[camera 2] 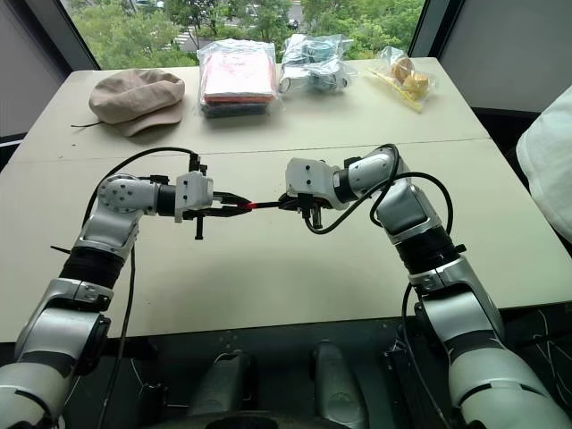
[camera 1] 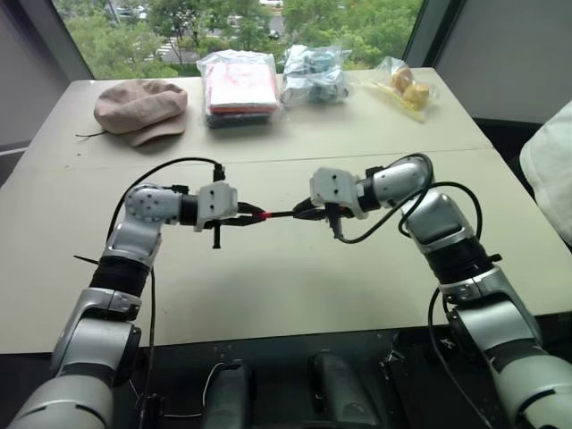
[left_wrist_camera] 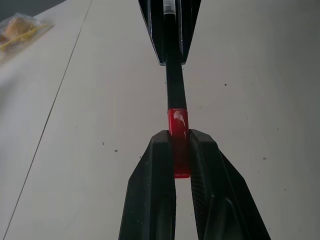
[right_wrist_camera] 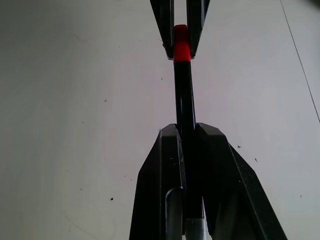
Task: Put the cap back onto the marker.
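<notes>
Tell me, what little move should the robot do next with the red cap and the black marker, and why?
Probably open the left gripper and let go. The cap already sits against the end of the marker, in line with the barrel and with no gap showing, and the right gripper is shut on the barrel above the table. A last gentle push together first wouldn't hurt, since full seating can't be confirmed.

It looks like an office or test room several floors up. A plain pale worktop (camera 1: 268, 268) stands against a big window (camera 1: 241, 22) with treetops outside. Along the worktop's window edge sit a beige cap (camera 1: 140, 109) and bagged odds and ends (camera 1: 239, 85).
</notes>
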